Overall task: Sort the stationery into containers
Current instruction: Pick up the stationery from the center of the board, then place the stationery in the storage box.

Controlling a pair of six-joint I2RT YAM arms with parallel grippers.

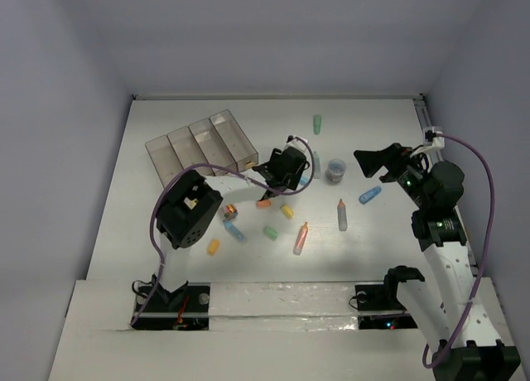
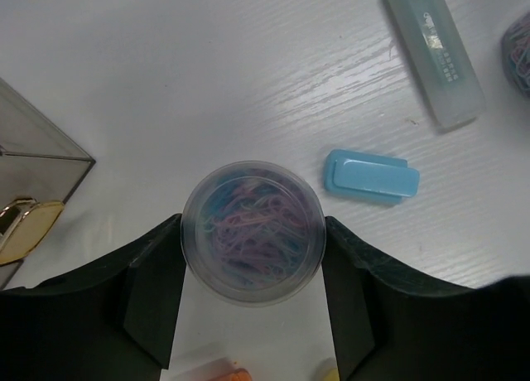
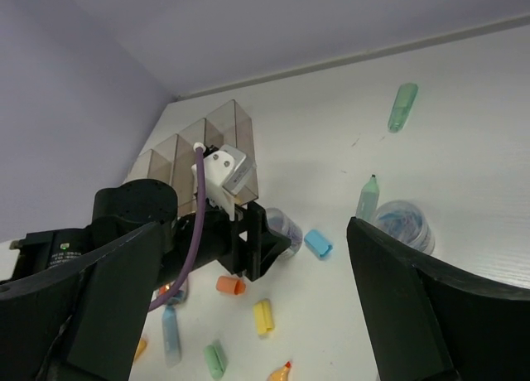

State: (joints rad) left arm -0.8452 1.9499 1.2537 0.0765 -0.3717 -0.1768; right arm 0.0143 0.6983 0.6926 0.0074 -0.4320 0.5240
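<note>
My left gripper [image 1: 291, 172] [image 2: 253, 242] is shut on a small round clear pot [image 2: 252, 232] full of coloured paper clips. One finger [image 2: 153, 286] presses each side of it. The pot also shows in the right wrist view [image 3: 284, 226], just right of the smoky four-compartment tray [image 1: 199, 145] [image 3: 166, 153]. My right gripper [image 1: 374, 159] [image 3: 255, 228] is open and empty, held above the table near a second round pot [image 1: 335, 169] [image 3: 403, 224]. A blue clip [image 2: 371, 176] and a pale green marker [image 2: 435, 50] lie just beyond the held pot.
Loose pieces lie in front of the left gripper: orange cap [image 1: 264, 203], yellow piece [image 1: 287, 211], green piece [image 1: 271, 232], orange-pink marker [image 1: 300, 238], blue markers [image 1: 234, 230] [image 1: 370, 195], orange-tipped marker [image 1: 341, 215]. A green marker [image 1: 317, 124] lies far back. A gold fitting [image 2: 25, 224] sits on the outside of the tray.
</note>
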